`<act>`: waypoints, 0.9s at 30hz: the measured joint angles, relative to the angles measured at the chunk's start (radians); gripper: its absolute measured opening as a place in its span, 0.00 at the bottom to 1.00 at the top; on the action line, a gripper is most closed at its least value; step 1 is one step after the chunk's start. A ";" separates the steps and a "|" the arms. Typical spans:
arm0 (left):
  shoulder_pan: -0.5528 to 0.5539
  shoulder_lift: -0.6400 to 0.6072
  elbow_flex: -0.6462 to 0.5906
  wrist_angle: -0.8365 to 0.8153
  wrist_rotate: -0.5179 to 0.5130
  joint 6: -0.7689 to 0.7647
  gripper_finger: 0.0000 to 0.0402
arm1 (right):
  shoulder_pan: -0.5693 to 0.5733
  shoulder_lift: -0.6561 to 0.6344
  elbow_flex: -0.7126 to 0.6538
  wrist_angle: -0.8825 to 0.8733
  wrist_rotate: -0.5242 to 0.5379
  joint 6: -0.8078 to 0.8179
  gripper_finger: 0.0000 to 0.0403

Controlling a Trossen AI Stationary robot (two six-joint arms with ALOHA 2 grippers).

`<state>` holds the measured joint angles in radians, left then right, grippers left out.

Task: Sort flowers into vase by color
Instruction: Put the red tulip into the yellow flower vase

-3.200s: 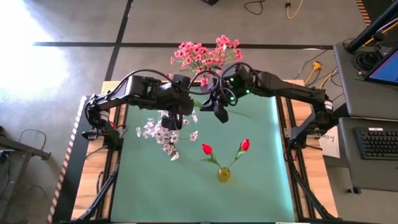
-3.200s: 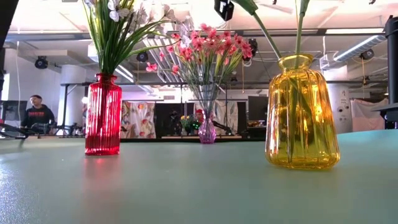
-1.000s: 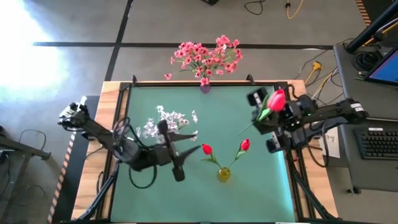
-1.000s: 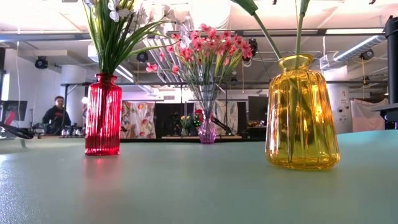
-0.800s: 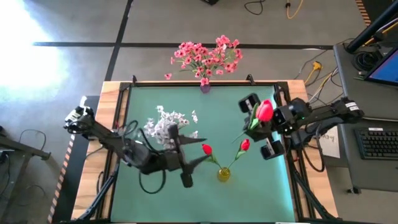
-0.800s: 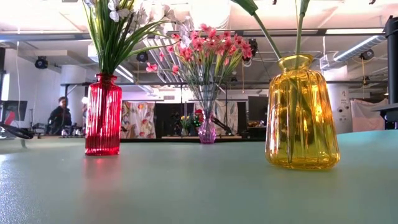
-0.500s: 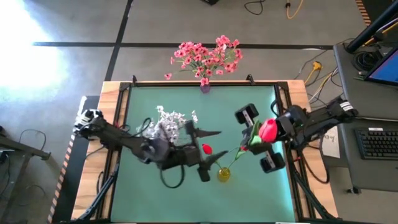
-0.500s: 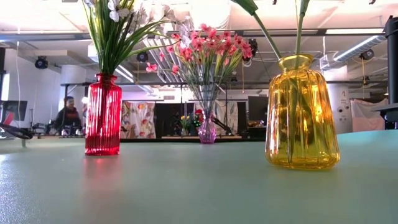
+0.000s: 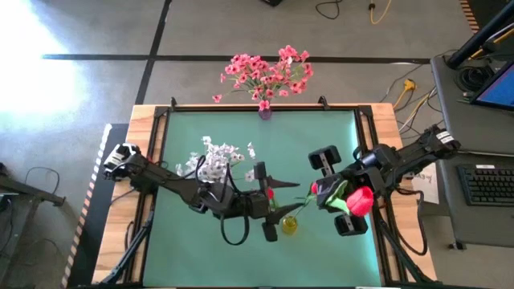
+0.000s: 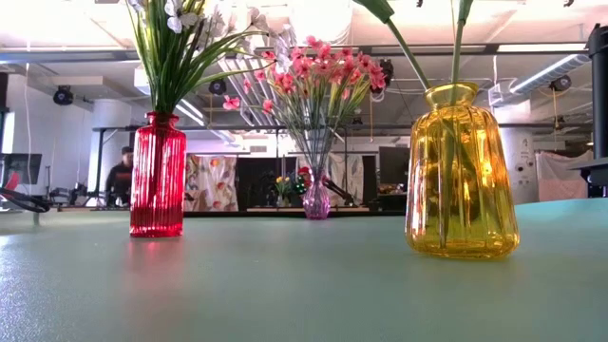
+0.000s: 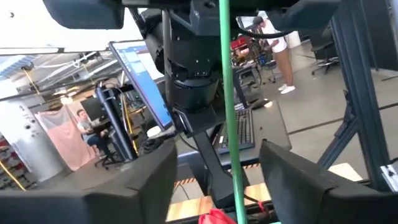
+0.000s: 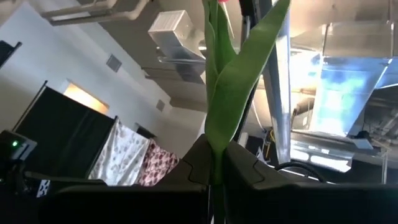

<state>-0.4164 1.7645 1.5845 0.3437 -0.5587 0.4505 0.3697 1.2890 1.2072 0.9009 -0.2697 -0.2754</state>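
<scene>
The right fingers (image 9: pixel 328 195) are pinched shut on the thin green stem of a red bud (image 9: pixel 359 201), just to the 3 o'clock side of the ribbed yellow glass vase (image 9: pixel 288 225); the left fingers (image 9: pixel 268 199) stand parted around that stem high above the vase, not closed on it. The matte green bench (image 9: pixel 201 257) lies open toward 6 o'clock. White sprays (image 9: pixel 213 159) stand at 10 o'clock, pink sprays (image 9: pixel 265 71) at the 12 o'clock edge.

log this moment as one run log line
right gripper: shut on red flower | left gripper: jaws open around its stem, over yellow vase
</scene>
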 joint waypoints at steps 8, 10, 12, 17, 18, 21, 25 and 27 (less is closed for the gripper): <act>-0.002 0.002 0.000 -0.056 0.000 -0.067 0.10 | 0.019 0.010 -0.001 -0.006 0.005 0.000 0.03; -0.002 0.002 0.000 -0.074 0.000 -0.077 0.03 | 0.019 0.011 -0.004 -0.009 0.008 0.014 0.03; -0.004 0.002 0.000 -0.086 -0.001 -0.081 0.03 | 0.019 0.010 -0.006 -0.027 0.009 0.017 0.03; -0.024 0.002 -0.001 -0.131 -0.002 -0.098 0.01 | 0.019 -0.010 -0.007 -0.117 0.009 0.023 0.03; -0.031 0.002 -0.001 -0.135 -0.003 -0.098 0.01 | 0.019 -0.018 -0.007 -0.134 0.008 0.033 0.03; -0.050 0.002 -0.001 -0.139 -0.039 -0.096 0.00 | 0.019 -0.037 -0.007 -0.171 0.013 0.077 0.03; -0.074 -0.006 -0.001 -0.171 -0.107 -0.091 0.00 | 0.019 -0.058 -0.008 -0.230 0.081 0.108 0.03; -0.080 -0.009 -0.001 -0.177 -0.112 -0.091 0.00 | 0.019 -0.069 -0.008 -0.261 0.089 0.104 0.03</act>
<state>-0.4962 1.7553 1.5837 0.1667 -0.6704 0.3597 0.3885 1.2196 1.1995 0.6398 -0.1805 -0.1714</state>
